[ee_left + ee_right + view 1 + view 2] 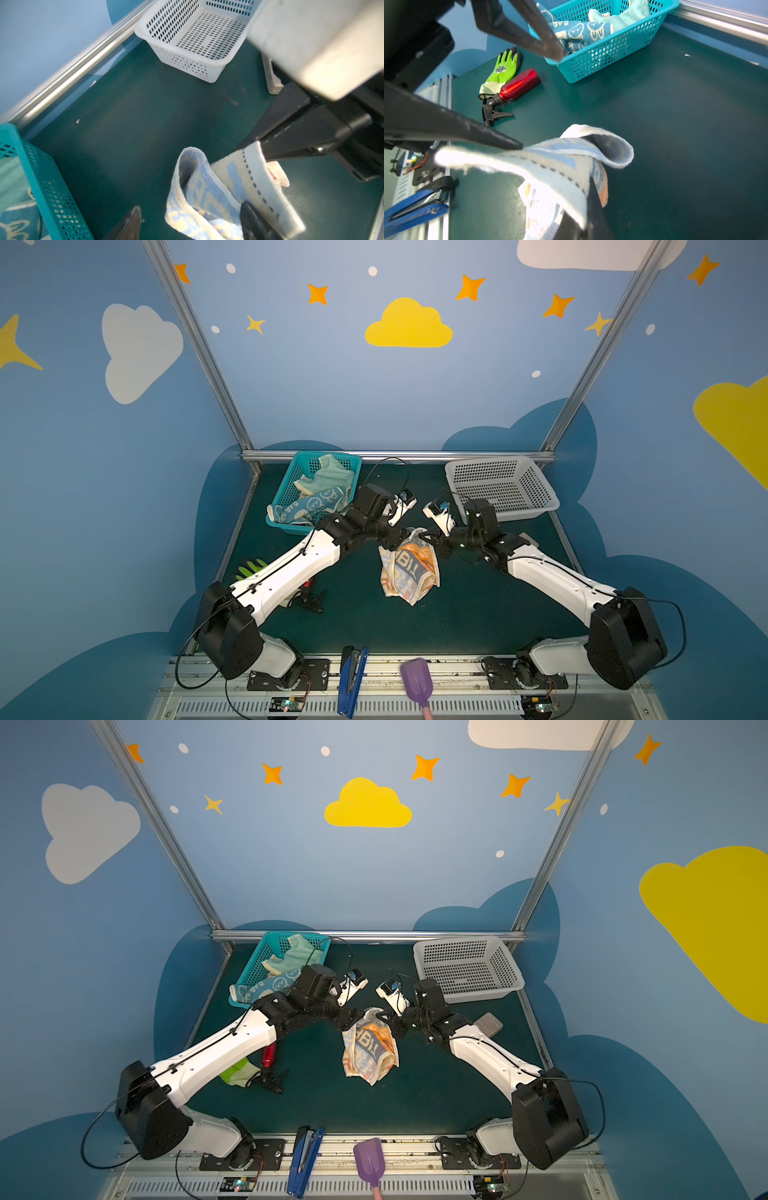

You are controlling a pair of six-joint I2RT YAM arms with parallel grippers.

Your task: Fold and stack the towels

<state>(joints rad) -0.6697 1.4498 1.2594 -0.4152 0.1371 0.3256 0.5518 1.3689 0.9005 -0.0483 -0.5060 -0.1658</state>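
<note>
Top views: lettered towel (409, 568) lies near the middle of the worktop (478, 614), its far end lifted and the rest crumpled flat. The right gripper (428, 537) is pinched on that raised end. The left gripper (390, 544) is at the towel's other upper corner, its jaws hard to read from here. The blue rabbit towel (309, 506) and mint towel (332, 472) are heaped in the teal basket (286, 523) at the far left corner, the blue one spilling over the rim. Left wrist view: the left gripper's fingers (251, 218) stand well apart, one against the cloth, gripping nothing. The right jaws are clamped on the hem. Right wrist view: the hem (550, 166) is caught in the closed right jaws, and the left gripper's fingers are spread wide.
</note>
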